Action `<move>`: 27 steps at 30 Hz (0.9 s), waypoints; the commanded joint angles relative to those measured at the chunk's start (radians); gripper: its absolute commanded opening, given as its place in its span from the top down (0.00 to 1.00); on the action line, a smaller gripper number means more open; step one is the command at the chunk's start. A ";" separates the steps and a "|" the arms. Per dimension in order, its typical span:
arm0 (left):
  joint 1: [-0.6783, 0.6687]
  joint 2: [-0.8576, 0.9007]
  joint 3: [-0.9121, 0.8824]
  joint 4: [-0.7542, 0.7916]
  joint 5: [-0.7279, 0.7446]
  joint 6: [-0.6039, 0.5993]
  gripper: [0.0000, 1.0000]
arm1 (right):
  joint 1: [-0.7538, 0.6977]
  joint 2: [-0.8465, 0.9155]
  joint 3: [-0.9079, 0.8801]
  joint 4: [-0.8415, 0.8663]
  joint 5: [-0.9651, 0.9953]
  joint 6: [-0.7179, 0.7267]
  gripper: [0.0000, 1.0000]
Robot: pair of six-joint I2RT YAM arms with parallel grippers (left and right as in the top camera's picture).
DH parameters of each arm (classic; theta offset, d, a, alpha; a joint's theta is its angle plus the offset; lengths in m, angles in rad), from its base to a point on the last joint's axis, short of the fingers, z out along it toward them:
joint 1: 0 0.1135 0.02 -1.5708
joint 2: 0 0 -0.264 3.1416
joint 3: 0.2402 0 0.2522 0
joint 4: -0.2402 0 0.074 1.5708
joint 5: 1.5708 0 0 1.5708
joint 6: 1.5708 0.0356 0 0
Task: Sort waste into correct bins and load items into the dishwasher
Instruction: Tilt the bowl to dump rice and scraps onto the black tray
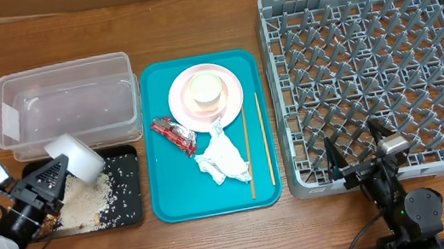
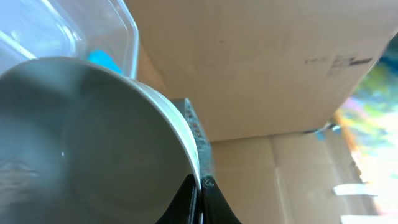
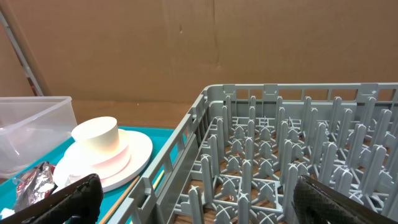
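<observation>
The left gripper (image 1: 56, 170) is seen clenched on the rim of a white bowl (image 1: 78, 157), at the near left of the table. In the left wrist view the rim is pinched between the two dark fingertips (image 2: 186, 202), and the bowl's smooth, glossy inside (image 2: 81, 143) fills the left of the picture. The bowl is held tilted, above the middle of the far edge of the shallow black tray (image 1: 127, 188). Loose white rice grains (image 1: 98, 192) are scattered over the tray's matt floor, with brown food bits (image 1: 52, 221) at its near left. Just behind it, the clear plastic tub (image 1: 60, 68) is seen, rectangular with rounded corners.

The right gripper (image 1: 354, 148) is released, its jaws spread wide at the near edge of the grey plastic dish rack (image 1: 276, 91), a square grid of upright pegs; nothing is held between them.

Between tub and rack, a flat teal tray (image 1: 175, 191) is laid. On it a pale pink round plate (image 1: 231, 97) carries what appears to be a white cup (image 1: 206, 90) turned upside down. A shiny red snack wrapper (image 1: 174, 135) lies near the plate's left side, a crumpled white tissue (image 1: 222, 159) lies in front of it, and thin wooden chopsticks (image 1: 249, 160) lie lengthways along the tray's right side.
</observation>
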 commanded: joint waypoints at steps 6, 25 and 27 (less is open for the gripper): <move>0.000 0.002 -0.004 0.029 -0.060 -0.042 0.96 | 0.006 -0.010 -0.011 0.006 0.009 -0.006 0.00; -0.121 -0.031 -0.003 -0.231 -0.234 0.129 0.96 | 0.006 -0.010 -0.011 0.006 0.009 -0.006 0.00; -0.172 -0.043 -0.003 -0.231 -0.250 0.129 0.96 | 0.006 -0.010 -0.011 0.006 0.009 -0.006 0.00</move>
